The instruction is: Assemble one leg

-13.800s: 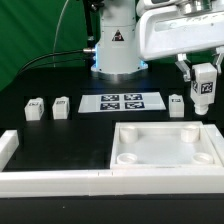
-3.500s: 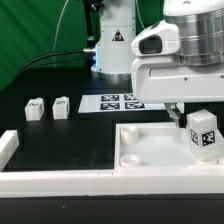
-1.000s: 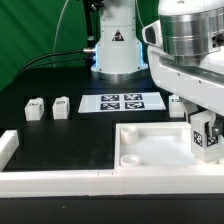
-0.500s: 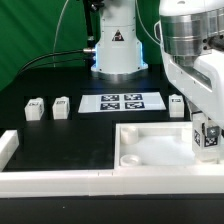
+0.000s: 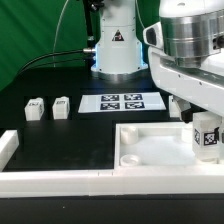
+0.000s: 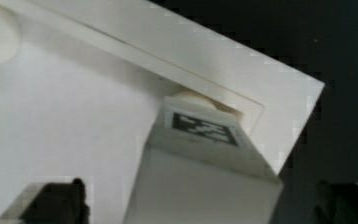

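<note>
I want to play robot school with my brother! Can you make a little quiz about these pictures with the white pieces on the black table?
1. True or false: the tagged leg under the arm stands at a corner of the tabletop.
2. How many small legs sit by themselves at the exterior view's left? A) one B) two C) four
3. What flat white thing with several tags lies on the table beyond the tabletop in the exterior view?
Key: 1 true. 2 B. 3 the marker board.
</note>
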Available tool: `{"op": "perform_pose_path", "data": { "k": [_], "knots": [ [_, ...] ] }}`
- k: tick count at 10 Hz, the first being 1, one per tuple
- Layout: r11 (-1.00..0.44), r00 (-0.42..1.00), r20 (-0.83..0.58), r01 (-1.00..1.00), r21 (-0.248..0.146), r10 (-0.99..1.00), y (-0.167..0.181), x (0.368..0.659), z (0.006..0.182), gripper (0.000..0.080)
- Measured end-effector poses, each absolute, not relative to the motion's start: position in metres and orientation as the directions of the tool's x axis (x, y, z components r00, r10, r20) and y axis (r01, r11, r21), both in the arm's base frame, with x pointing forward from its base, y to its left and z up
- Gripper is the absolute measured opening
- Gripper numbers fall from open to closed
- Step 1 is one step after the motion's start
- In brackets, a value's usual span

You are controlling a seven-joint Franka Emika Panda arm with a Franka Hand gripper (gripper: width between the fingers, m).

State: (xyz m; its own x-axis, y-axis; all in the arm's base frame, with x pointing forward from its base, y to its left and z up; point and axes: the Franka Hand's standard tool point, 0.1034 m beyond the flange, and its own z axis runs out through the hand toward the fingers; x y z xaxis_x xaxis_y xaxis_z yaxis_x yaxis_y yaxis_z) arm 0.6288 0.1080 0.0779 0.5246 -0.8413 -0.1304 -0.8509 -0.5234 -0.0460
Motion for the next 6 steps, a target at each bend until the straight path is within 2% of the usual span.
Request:
{"op": "perform_pose_path", "data": {
  "k": [2,6],
  "knots": [
    [-0.697,0.701,-0.118,-0.713,-0.073,-0.704,0.11,0.6284,0.0779,0.0648],
    [-0.925,0.93,-0.071,-0.366,-0.104,-0.361,0.1114,0.6295,0.0791,0.0649]
  ]
}}
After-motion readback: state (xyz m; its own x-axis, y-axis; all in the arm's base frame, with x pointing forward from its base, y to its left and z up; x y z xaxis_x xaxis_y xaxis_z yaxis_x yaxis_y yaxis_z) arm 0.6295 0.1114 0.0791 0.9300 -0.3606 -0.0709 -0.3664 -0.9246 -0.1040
